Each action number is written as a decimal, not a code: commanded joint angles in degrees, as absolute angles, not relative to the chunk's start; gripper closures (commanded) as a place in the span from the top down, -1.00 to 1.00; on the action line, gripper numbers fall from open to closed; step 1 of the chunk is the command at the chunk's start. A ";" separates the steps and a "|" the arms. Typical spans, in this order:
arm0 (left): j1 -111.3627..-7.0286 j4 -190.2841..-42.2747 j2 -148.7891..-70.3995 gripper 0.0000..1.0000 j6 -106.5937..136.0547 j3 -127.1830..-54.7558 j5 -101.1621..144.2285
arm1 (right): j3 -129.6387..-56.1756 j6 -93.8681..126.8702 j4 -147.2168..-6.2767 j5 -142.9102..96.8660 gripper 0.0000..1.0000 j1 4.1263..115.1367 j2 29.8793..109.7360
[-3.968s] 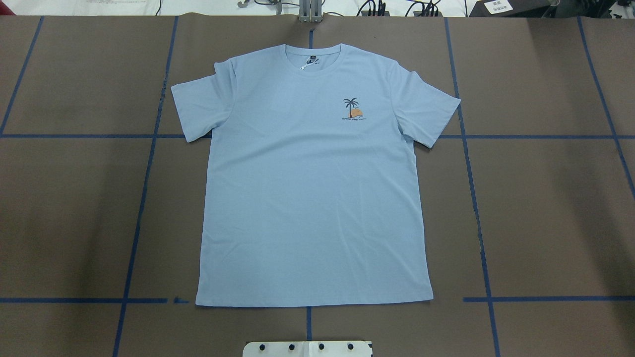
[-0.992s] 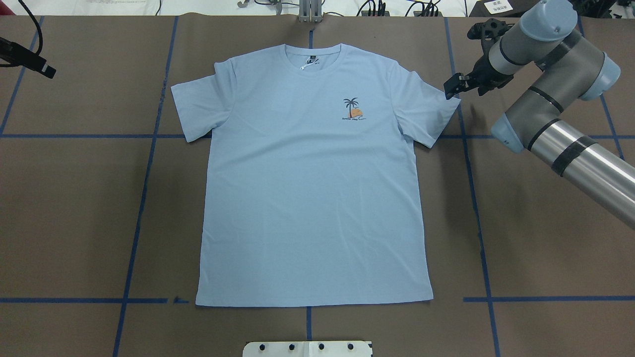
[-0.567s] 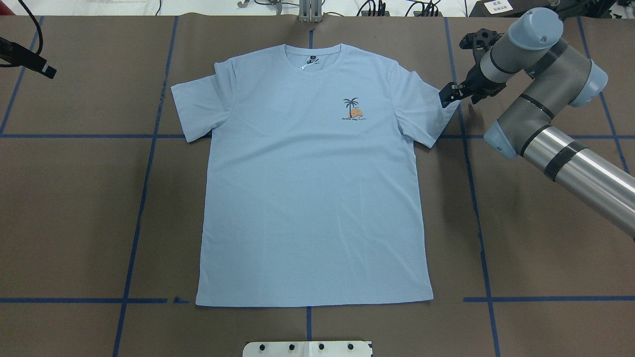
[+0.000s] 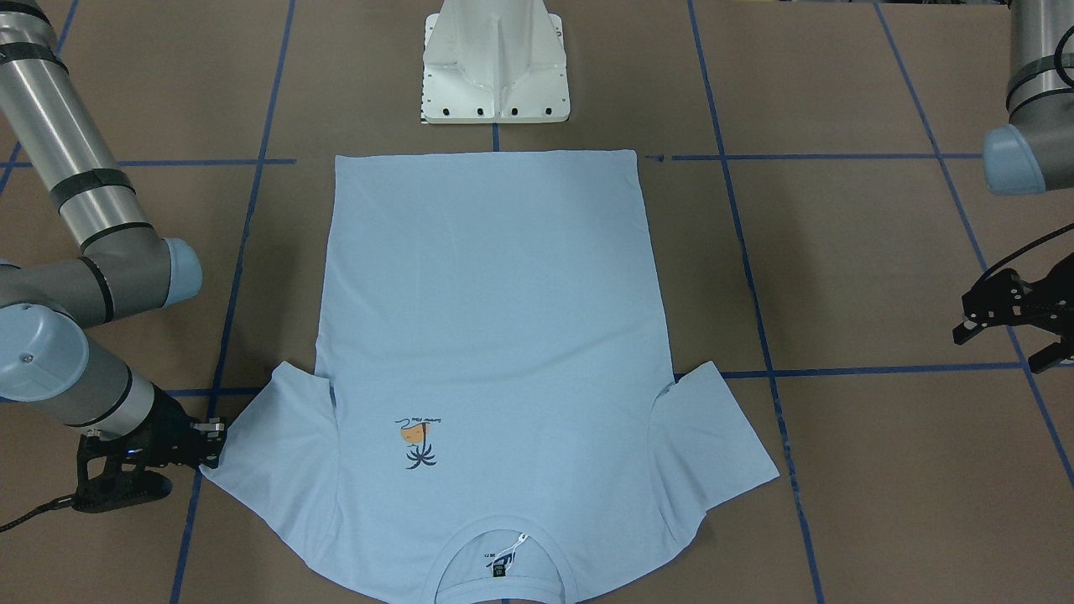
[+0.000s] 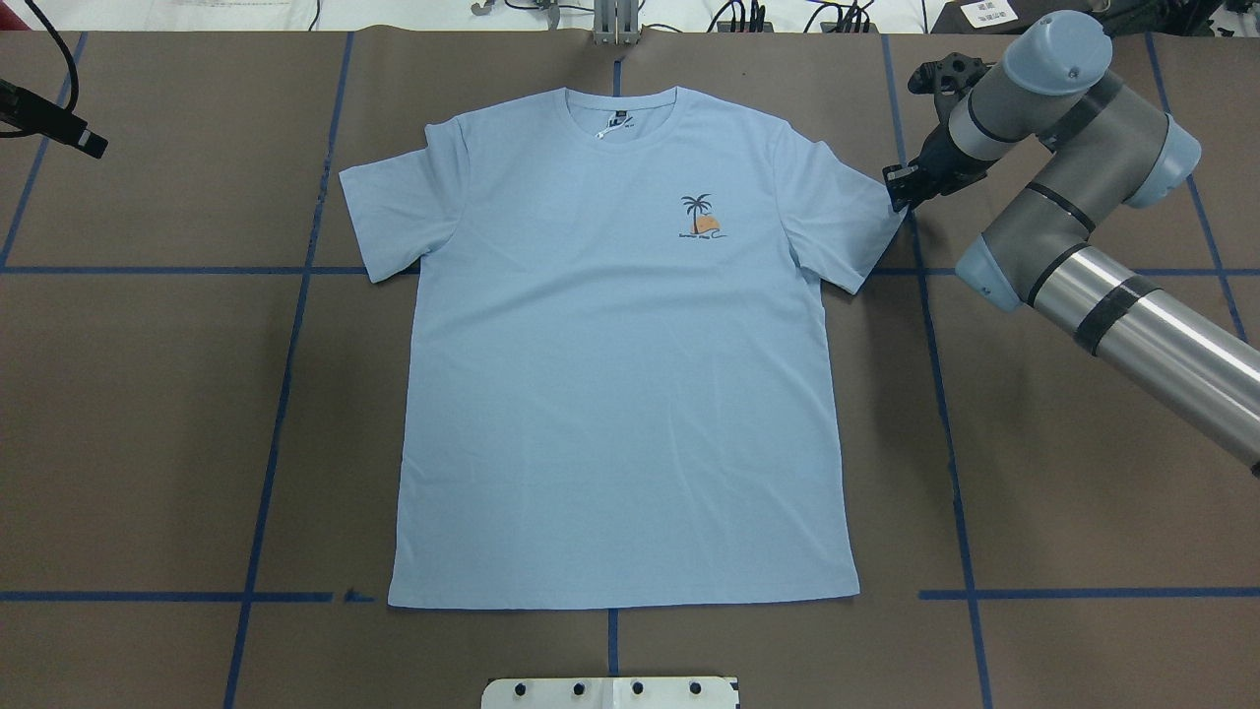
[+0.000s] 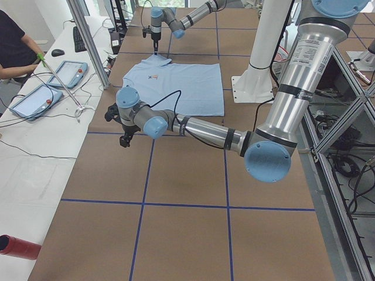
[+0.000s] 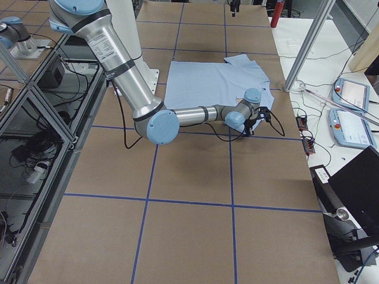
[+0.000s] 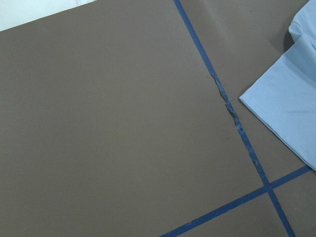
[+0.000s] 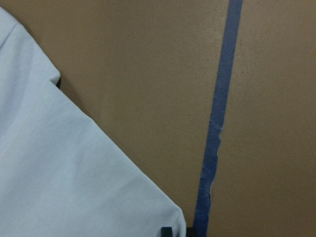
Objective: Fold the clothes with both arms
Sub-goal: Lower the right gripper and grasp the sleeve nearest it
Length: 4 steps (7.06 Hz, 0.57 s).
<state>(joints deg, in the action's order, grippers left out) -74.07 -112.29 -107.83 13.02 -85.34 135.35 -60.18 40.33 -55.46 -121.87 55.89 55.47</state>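
The right gripper (image 5: 898, 187) is at the outer corner of the T-shirt's (image 5: 620, 374) sleeve (image 5: 851, 222), low over the worktop (image 5: 148, 423). Its fingertips touch the sleeve edge or are just beside it; I cannot tell if the jaws are apart or closed on the cloth. In the right wrist view only two small dark tips show at the bottom edge, with the sleeve corner between them and a blue tape line (image 9: 219, 118) beside it.

The left gripper (image 4: 1007, 331) hangs above the brown worktop, well apart from the T-shirt's other sleeve (image 5: 389, 212). Its two black fingers stand spread, with a clear gap between them. The left wrist view shows mostly bare worktop, blue tape and one sleeve corner (image 8: 286, 108) at the right.

The T-shirt lies flat and face up in the middle of the worktop, both sleeves spread out. Its collar (image 5: 620, 118) points away from the robot, and its hem is near the white base (image 4: 495, 63). The small palm print (image 5: 701, 217) is on the chest, on the side of the right arm (image 5: 1102, 246).
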 commanded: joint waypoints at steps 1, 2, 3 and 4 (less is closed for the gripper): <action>-74.09 -112.32 -107.84 1.00 13.09 -85.34 135.35 | -60.20 40.43 -55.46 -121.99 -1.00 56.16 54.33; -74.09 -112.32 -107.75 1.00 13.10 -85.34 135.35 | -60.64 40.43 -55.37 -122.25 -1.00 56.34 53.53; -74.09 -112.41 -107.75 1.00 13.10 -85.34 135.35 | -62.30 42.52 -55.28 -122.34 -1.00 56.08 52.74; -74.18 -112.41 -107.75 1.00 13.10 -85.34 135.35 | -64.32 48.89 -55.46 -122.34 -1.00 55.47 51.08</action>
<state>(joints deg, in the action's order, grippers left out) -74.13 -112.38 -107.77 13.09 -85.34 135.35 -62.19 43.36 -55.36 -122.28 55.98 52.72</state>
